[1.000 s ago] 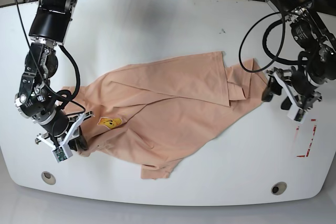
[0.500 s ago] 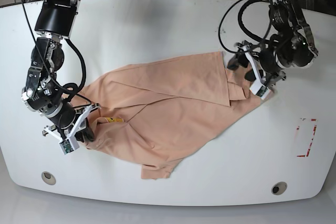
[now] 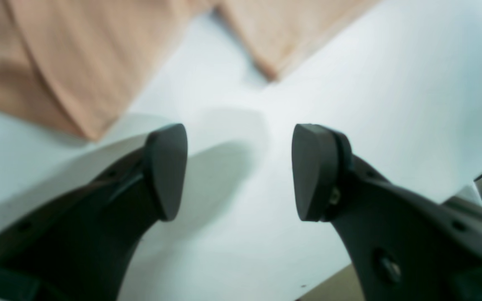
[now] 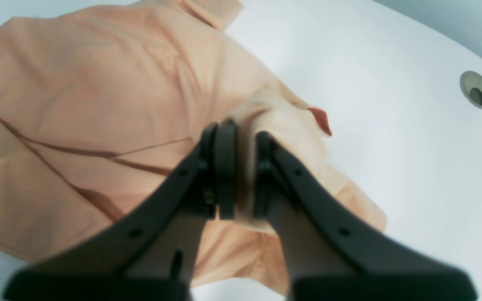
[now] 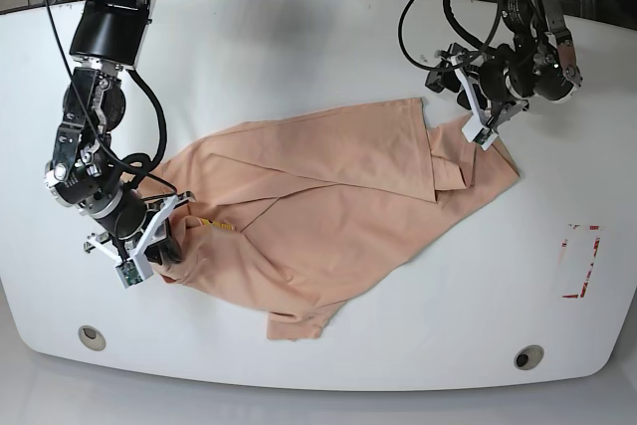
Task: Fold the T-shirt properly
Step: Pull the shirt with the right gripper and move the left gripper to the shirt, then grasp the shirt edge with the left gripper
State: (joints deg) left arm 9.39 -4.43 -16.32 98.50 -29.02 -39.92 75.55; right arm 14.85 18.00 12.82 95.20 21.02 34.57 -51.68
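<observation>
The peach T-shirt (image 5: 328,196) lies crumpled and partly folded over itself mid-table. Only a sliver of its yellow print (image 5: 215,225) shows near the left edge. My right gripper (image 5: 167,249) is at that left edge, shut on a raised fold of the T-shirt (image 4: 98,96). In the right wrist view the cloth bunches between the jaws of this gripper (image 4: 245,167). My left gripper (image 5: 460,97) hovers by the shirt's far right corner. It is open (image 3: 241,171) with only white table between the fingers. Two edges of the T-shirt (image 3: 78,62) lie just ahead of it.
The white table (image 5: 328,57) has round holes near its front edge, left (image 5: 92,336) and right (image 5: 529,356). Red tape marks (image 5: 582,264) sit at the right. Cables hang behind the table's far edge. The near hole (image 4: 476,90) shows in the right wrist view.
My left gripper swung from the table's right side up and left to the shirt's far right corner. My right gripper drew the left edge up and inward, folding cloth over most of the yellow print.
</observation>
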